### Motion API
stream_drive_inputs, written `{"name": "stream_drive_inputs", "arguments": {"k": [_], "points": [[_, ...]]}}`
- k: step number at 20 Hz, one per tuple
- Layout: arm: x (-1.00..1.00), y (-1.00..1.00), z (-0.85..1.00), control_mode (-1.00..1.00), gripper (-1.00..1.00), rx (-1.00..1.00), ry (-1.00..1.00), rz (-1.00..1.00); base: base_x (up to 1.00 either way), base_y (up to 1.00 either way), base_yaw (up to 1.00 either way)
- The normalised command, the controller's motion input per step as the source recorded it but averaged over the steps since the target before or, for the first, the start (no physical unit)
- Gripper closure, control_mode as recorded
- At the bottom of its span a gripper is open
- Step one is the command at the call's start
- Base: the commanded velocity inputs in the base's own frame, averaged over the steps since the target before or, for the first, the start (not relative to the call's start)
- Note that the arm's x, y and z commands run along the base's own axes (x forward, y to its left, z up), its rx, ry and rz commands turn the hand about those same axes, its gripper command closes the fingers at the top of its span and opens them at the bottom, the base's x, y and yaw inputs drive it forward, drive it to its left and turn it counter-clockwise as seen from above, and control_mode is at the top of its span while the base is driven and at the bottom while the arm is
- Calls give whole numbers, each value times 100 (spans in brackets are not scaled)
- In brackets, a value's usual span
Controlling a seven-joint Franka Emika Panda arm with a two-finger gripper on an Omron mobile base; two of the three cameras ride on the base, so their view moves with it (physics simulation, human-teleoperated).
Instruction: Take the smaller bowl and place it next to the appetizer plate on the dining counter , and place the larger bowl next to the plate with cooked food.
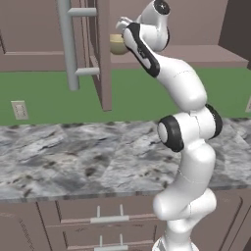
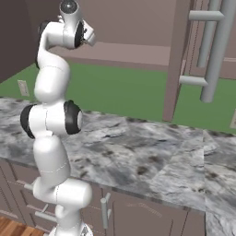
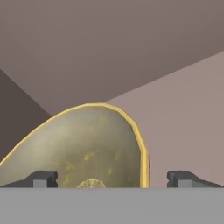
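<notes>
Hand view is showing the end effector (image 3: 112,178) spread wide and holding nothing, its right fingertip (image 3: 181,178) sitting outside the rim of the smaller bowl (image 3: 83,148) lying on the cabinet shelf (image 3: 183,113). Closing off-center is likely risking a nudge, tipping the bowl or sliding it deeper.

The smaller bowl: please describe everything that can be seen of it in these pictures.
The smaller bowl is olive-tan with a thin yellow rim and faint yellowish speckles, with a small round ornamental motif at the bottom. It looks glazed and whole. It stands inside the open upper cabinet, on the brown shelf; in the left base view a part of it shows beside the cabinet door. The gripper is open, its fingertips at either side before the bowl; whether they touch it I cannot tell.
</notes>
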Motion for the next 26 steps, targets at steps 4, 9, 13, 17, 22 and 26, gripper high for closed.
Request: {"name": "stream_drive_inputs", "arguments": {"k": [4, 9, 13, 17, 22, 26], "points": [[28, 9, -6, -100, 100, -1, 7, -1, 0, 0, 0], [6, 0, -2, -100, 100, 0, 1, 0, 0, 0, 0], [-4, 8, -34, -100, 100, 0, 2, 0, 0, 0, 0], [-28, 8, -61, -100, 100, 0, 10, -1, 0, 0, 0], [-88, -19, -24, -100, 100, -1, -6, -12, 0, 0, 0], [-100, -37, -1, -100, 100, -5, -26, -14, 0, 0, 0]]}}
